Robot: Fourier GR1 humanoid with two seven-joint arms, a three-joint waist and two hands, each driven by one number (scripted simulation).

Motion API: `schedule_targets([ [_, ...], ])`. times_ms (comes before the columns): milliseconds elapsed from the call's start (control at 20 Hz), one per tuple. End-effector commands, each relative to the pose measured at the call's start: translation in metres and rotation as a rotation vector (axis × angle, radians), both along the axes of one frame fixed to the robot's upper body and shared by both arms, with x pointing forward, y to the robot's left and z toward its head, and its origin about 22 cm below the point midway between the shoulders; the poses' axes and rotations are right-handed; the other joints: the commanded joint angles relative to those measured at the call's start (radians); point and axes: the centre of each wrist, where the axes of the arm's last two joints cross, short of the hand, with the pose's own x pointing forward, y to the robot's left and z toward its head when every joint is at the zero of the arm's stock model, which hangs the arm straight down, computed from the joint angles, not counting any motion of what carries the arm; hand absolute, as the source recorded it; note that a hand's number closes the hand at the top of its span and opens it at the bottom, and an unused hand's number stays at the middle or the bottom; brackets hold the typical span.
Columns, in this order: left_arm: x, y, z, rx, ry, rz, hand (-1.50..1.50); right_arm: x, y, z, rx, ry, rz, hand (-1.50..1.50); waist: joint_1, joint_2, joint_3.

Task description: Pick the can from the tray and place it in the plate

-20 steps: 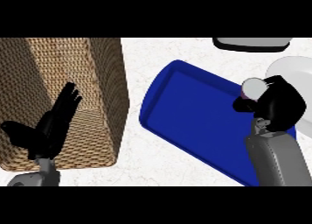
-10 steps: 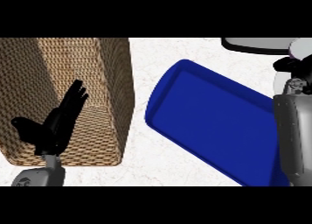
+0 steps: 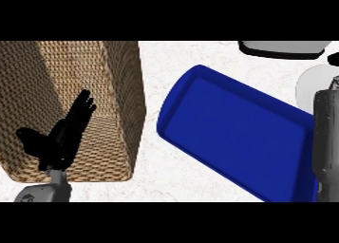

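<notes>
The blue tray (image 3: 235, 135) lies slanted across the middle of the counter with nothing on its visible surface. A white plate (image 3: 309, 84) shows just past the tray's far right corner, partly covered by my right forearm. Only a small black part of my right hand (image 3: 338, 60) shows at the right edge, above the plate. The can is not visible anywhere. My left hand (image 3: 65, 130) rests open, fingers up, over the wicker basket at the left.
A tall wicker basket (image 3: 112, 85) fills the left side. A dark-rimmed grey object (image 3: 280, 49) sits at the far edge, top right. White counter (image 3: 158, 185) shows between basket and tray.
My right arm has moved right and farther back, from over the tray to over the plate; the can it held is now out of sight. The left hand stays put.
</notes>
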Motion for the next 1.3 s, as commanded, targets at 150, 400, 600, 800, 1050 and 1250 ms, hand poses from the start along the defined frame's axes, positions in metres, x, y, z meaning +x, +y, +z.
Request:
schedule_targets([
  [150, -0.018, -0.006, -0.042, -0.011, 0.234, -0.011, 0.0, -0.004, -0.035, -0.017, 0.018, -0.205, -0.253, 1.5, -0.038, 0.001, -0.011],
  [400, -0.018, -0.002, -0.038, -0.003, 0.236, -0.015, 0.0, -0.011, -0.053, -0.051, 0.022, -0.201, -0.286, 1.5, -0.049, -0.01, -0.01],
  [600, -0.023, 0.003, -0.048, -0.009, 0.257, 0.007, 0.0, -0.024, -0.077, -0.071, 0.003, -0.209, -0.304, 1.5, -0.069, -0.016, -0.01],
  [800, -0.027, -0.002, -0.044, -0.027, 0.265, 0.007, 0.0, -0.03, -0.102, -0.079, 0.006, -0.213, -0.325, 1.5, -0.066, -0.023, -0.01],
  [1050, -0.032, -0.002, -0.051, -0.016, 0.267, 0.024, 0.0, -0.037, -0.115, -0.118, 0.328, -0.086, -0.404, -1.5, -0.081, -0.026, -0.009],
  [1250, -0.027, 0.002, -0.048, -0.002, 0.264, 0.022, 0.0, -0.03, -0.127, -0.131, 0.439, -0.09, -0.329, -1.5, -0.08, -0.026, -0.008],
])
